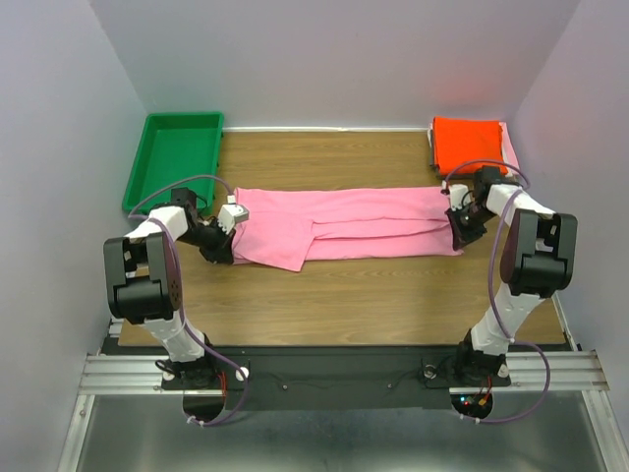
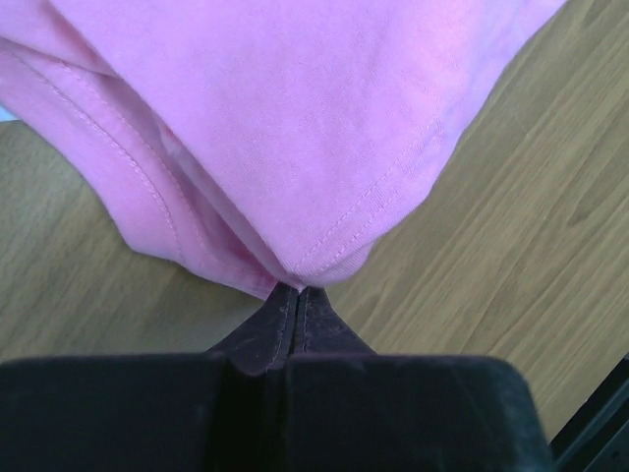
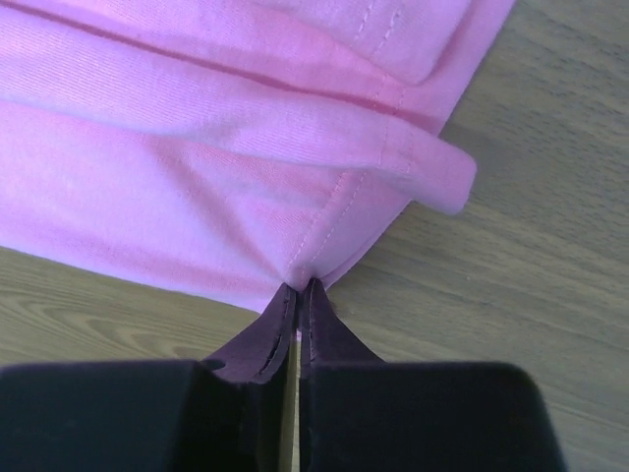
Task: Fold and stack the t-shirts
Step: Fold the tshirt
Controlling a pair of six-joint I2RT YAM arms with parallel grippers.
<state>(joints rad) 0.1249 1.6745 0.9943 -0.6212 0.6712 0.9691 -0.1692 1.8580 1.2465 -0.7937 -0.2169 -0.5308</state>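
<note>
pink tee (image 1: 344, 226): 1 pc, folded lengthwise into a long band, lies flat across mid table (image 1: 373, 305), running L to R
L end: hem corner pinched by left gripper (image 2: 298, 292), jaws clenched on the cloth
R end: hem corner nipped by right gripper (image 3: 299, 288), jaws pressed tog. on fabric
orange-red tee (image 1: 468, 144): folded, far R corner, atop paler pink tee (image 1: 510, 147), edge showing on R side
green tray (image 1: 174, 157): far L corner, apart from pink tee
</note>
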